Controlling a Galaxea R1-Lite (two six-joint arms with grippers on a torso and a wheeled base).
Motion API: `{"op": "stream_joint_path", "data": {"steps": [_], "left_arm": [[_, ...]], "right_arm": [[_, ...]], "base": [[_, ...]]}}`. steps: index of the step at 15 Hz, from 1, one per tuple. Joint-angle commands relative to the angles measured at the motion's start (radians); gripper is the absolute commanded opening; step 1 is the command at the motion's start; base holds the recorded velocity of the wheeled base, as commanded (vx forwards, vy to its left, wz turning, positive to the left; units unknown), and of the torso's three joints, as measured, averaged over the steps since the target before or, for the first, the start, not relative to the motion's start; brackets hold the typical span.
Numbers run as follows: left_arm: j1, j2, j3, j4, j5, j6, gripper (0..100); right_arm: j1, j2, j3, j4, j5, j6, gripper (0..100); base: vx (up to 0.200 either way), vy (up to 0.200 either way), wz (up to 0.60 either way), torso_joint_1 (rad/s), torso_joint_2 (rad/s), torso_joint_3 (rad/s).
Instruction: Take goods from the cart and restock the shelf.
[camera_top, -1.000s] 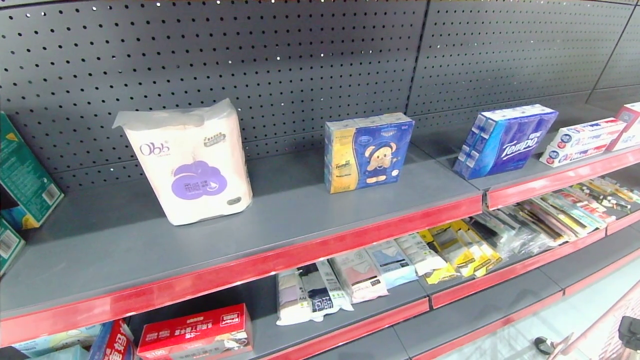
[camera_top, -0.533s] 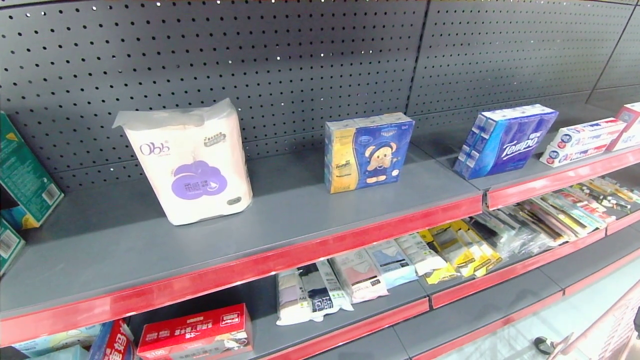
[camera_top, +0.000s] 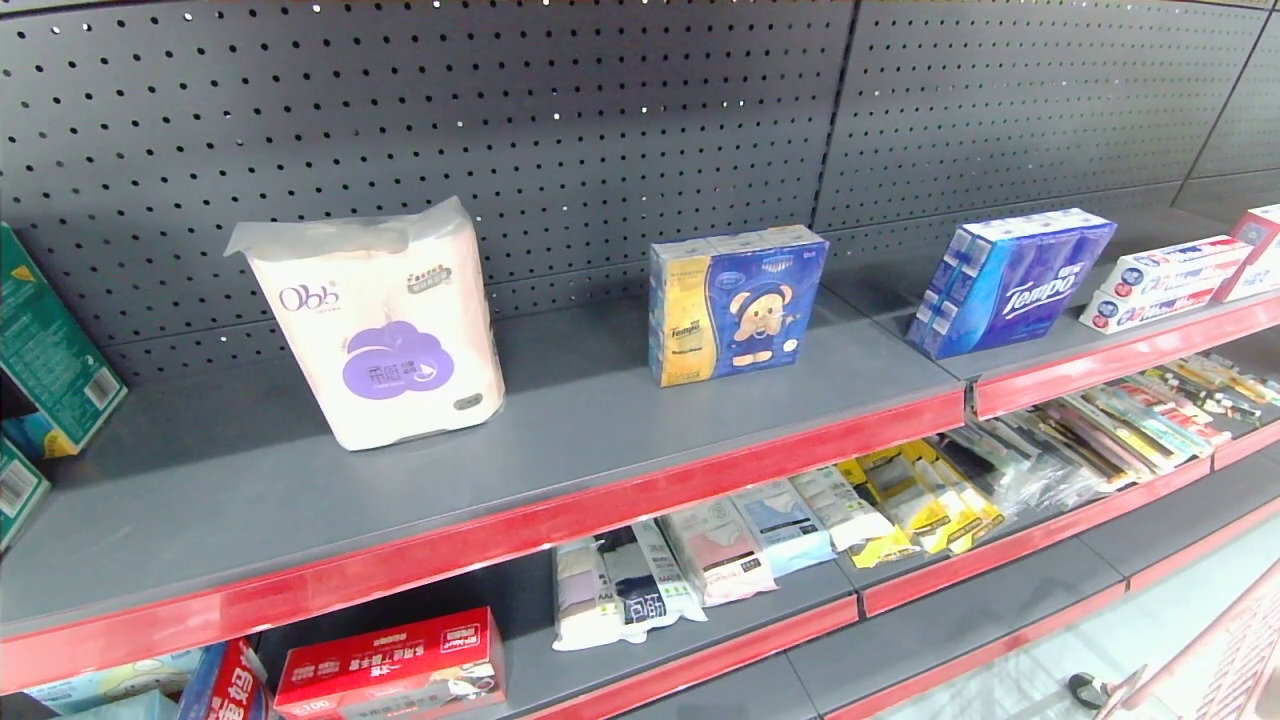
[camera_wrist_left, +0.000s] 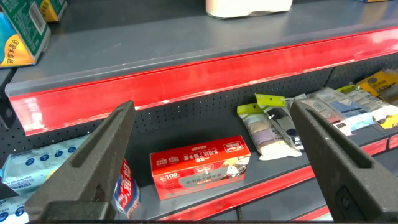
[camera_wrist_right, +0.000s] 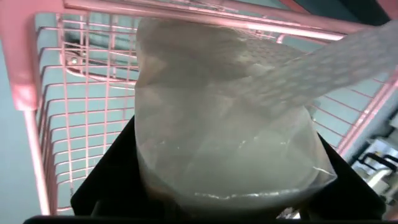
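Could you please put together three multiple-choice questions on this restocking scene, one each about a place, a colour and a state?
1. Where does the white paper-roll pack stand relative to the blue bear tissue pack?
A. On its left, on the same shelf
B. On its right
C. On the shelf below

2. What colour is the cart?
A. Grey
B. Pink
C. Green

3. What is the state of the left gripper?
A. Shut on a box
B. Shut on nothing
C. Open and empty

Answers:
1 A: both stand on the upper shelf, with the rolls toward the robot's left.
2 B: its wire mesh shows pink behind the wrapped pack held in the right gripper.
3 C: its fingers stand wide apart with nothing between them.
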Motion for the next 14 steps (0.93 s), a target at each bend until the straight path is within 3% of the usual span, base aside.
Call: {"op": "stream_joint_path", "data": {"steps": [1,8,12,14], "left_arm": [[0.0,0.0,0.0,0.0,0.0,0.0,100],[0.0,0.0,0.0,0.0,0.0,0.0,100],[0.0,0.0,0.0,0.0,0.0,0.0,100],[0.0,0.0,0.0,0.0,0.0,0.0,100]], "right_arm": [[0.0,-0.106,-0.003,-0.005,0.002,-0.002,0],[0.0,-0.321,0.014,-0.005,0.016,0.024,0],[0.0,-0.405,0.06,-0.005,0.016,0.208,0],[0.0,-0.458,0.079,0.006,-0.004,0.415,0]], "base": [[0.0,0.0,0.0,0.0,0.0,0.0],[0.0,0.0,0.0,0.0,0.0,0.0],[0.0,0.0,0.0,0.0,0.0,0.0],[0.0,0.0,0.0,0.0,0.0,0.0]]}}
